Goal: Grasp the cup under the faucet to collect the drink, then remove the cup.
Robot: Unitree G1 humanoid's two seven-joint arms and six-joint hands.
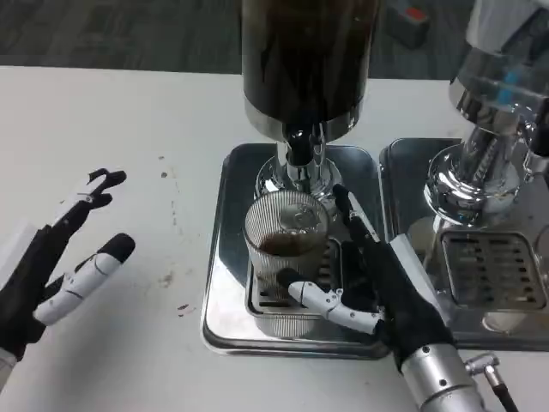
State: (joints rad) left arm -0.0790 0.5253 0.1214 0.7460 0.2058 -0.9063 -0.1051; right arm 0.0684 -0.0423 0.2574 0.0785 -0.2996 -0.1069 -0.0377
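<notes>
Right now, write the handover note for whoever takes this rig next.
Right hand: fingers open around the ribbed clear glass cup, not yet holding it.
Left hand: open, above the white table, holding nothing.
The cup stands on the drip grate of the steel tray, under the faucet of the dark drink dispenser.
Done: right hand brought to the cup; a little dark drink is in it.
Left: grasp the cup, finish collecting, then remove it.

White tabletop [129,129], few dark specks on it left of center. Far edge gives way to dark grey carpet floor [111,34]. Grey box with red patch [410,21] on the floor, far right.
</notes>
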